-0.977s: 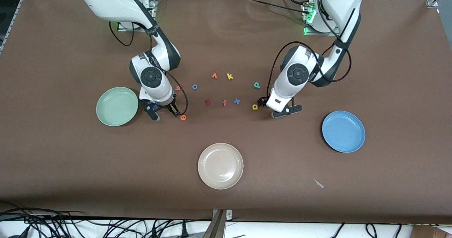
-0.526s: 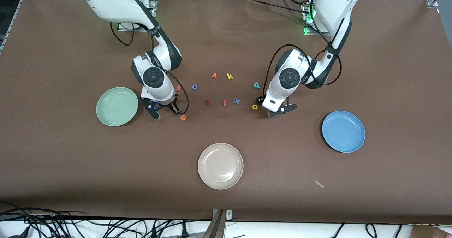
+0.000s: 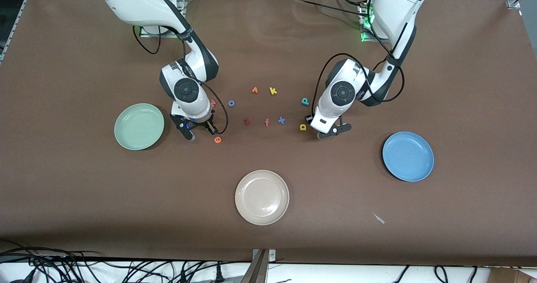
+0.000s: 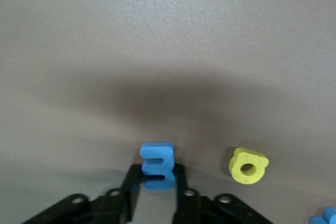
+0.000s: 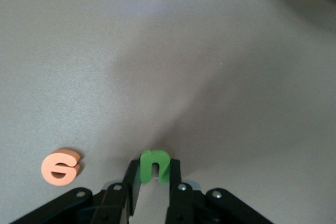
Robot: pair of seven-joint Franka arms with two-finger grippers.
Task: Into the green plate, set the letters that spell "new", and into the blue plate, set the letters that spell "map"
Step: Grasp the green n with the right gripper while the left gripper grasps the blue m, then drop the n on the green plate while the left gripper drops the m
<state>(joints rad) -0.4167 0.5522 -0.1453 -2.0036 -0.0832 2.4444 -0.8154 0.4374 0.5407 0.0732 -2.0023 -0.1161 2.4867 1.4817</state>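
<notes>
My left gripper (image 4: 156,174) is shut on the blue m (image 4: 156,166), low at the table beside the yellow a (image 4: 248,165) (image 3: 303,127). In the front view the left gripper (image 3: 310,119) hides the m. The teal p (image 3: 305,101) lies farther from the front camera than the a. My right gripper (image 5: 154,174) (image 3: 211,127) is shut on the green n (image 5: 154,167), close to the orange e (image 5: 61,167) (image 3: 217,140). The pinkish w (image 3: 213,103) peeks out beside the right arm. The green plate (image 3: 139,126) and the blue plate (image 3: 407,156) hold nothing.
A beige plate (image 3: 262,197) sits nearest the front camera. Between the arms lie a blue o (image 3: 231,103), a dark red z (image 3: 247,121), an orange f (image 3: 267,122), a blue x (image 3: 281,120), a yellow k (image 3: 273,91) and another orange letter (image 3: 254,90).
Both grippers have closed, the left on the blue m and the right on the green n. Both hands have shifted a little toward the middle of the table.
</notes>
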